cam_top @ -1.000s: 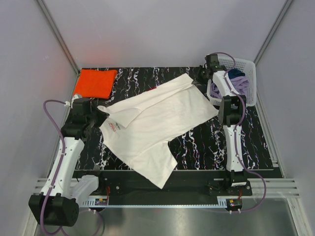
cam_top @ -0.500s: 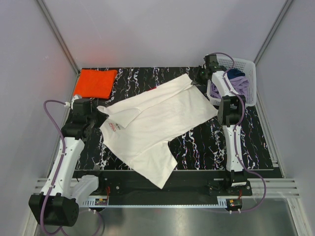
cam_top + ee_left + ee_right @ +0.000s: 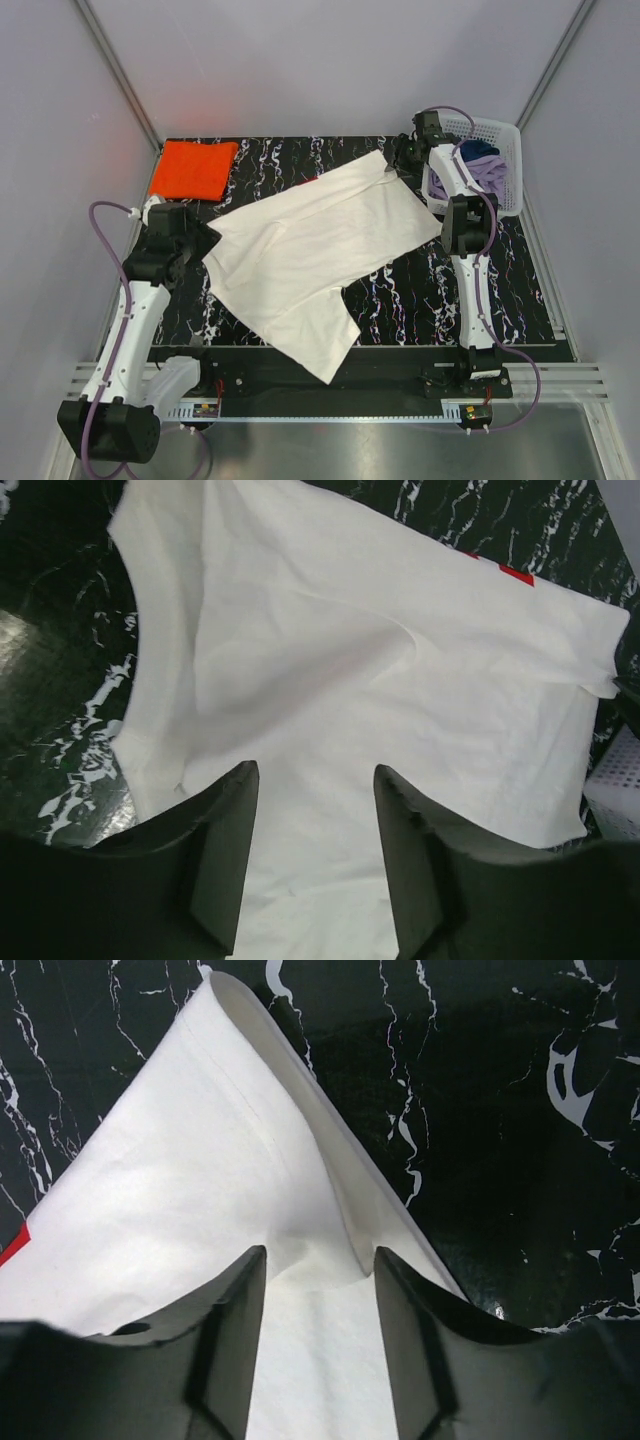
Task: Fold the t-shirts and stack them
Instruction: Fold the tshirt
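Note:
The large white t-shirt lies spread diagonally across the black marbled table, plain side up. A sliver of red peeks out at its far edge. My left gripper is at the shirt's left edge. Its jaws stand open above the cloth and hold nothing. My right gripper is at the shirt's far right corner, also open, with a raised crease of white cloth just ahead of its fingertips. The orange t-shirt lies folded at the far left corner.
A white plastic basket holding purple and blue cloth stands at the far right, close behind my right arm. Grey walls enclose the table on three sides.
Both grippers have opened and let go of the white shirt. The turned-over flap with red print by the left gripper has dropped flat and no longer shows.

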Controlling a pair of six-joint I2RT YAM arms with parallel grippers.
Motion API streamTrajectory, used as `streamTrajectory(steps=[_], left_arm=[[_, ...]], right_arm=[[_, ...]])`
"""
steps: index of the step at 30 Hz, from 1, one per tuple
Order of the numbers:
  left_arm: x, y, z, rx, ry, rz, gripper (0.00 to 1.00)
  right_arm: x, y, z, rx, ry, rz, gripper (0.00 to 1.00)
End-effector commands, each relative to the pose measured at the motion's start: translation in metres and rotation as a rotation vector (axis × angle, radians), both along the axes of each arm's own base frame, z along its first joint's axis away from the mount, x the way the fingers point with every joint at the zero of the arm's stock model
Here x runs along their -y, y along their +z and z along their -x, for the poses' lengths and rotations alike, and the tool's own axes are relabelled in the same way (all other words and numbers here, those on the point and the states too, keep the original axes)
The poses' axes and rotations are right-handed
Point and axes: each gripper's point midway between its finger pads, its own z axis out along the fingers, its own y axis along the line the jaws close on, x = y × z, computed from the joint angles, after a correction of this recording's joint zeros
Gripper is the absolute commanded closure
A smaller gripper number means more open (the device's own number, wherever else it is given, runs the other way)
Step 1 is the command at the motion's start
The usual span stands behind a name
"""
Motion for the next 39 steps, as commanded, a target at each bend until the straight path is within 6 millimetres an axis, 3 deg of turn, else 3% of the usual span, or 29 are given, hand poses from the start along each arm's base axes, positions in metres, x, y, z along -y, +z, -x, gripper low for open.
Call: streamTrajectory(steps=[1,2,7,11,12,14,15,18,21,22,24,30,39], left_arm=[[-0.026,0.038,0.001,0.093,0.043,-0.148,0.41],[-0.031,0.038,0.000,0.101,0.060,-0.156,0.37],[-0.046,0.015,-0.026,0.074,0.082,-0.118,0.39],[-0.053,-0.001,-0.060,0.050,0.083,-0.085,0.52],[-0.055,-0.014,-0.067,0.018,0.090,-0.080,0.55],[-0.059,-0.015,-0.083,0.043,0.088,-0.054,0.61],[-0.062,-0.027,-0.090,0.014,0.084,-0.051,0.65],[-0.074,-0.023,-0.110,0.041,0.083,-0.065,0.69],[-0.088,-0.030,-0.125,0.019,0.084,-0.087,0.65],[-0.094,-0.045,-0.127,-0.029,0.098,-0.077,0.65],[-0.100,-0.050,-0.133,-0.047,0.116,-0.062,0.65],[-0.102,-0.073,-0.144,-0.076,0.125,0.003,0.55],[-0.099,-0.099,-0.158,-0.117,0.106,0.056,0.56]], right_arm=[[0.000,0.057,-0.013,0.148,0.007,0.075,0.43],[-0.003,0.075,-0.021,0.212,0.013,0.070,0.42],[-0.034,0.097,-0.032,0.297,0.058,0.020,0.40],[-0.066,0.095,-0.029,0.296,0.088,-0.033,0.36],[-0.078,0.092,-0.023,0.280,0.121,-0.073,0.36],[-0.100,0.092,-0.016,0.282,0.162,-0.092,0.37],[-0.103,0.089,-0.014,0.274,0.162,-0.090,0.42],[-0.119,0.088,-0.008,0.252,0.176,-0.148,0.48],[-0.127,0.088,-0.009,0.247,0.172,-0.190,0.53],[-0.127,0.086,-0.009,0.243,0.172,-0.191,0.55],[-0.125,0.086,-0.011,0.248,0.164,-0.186,0.55],[-0.122,0.083,-0.012,0.249,0.167,-0.169,0.54],[-0.122,0.064,-0.015,0.228,0.156,-0.166,0.53]])
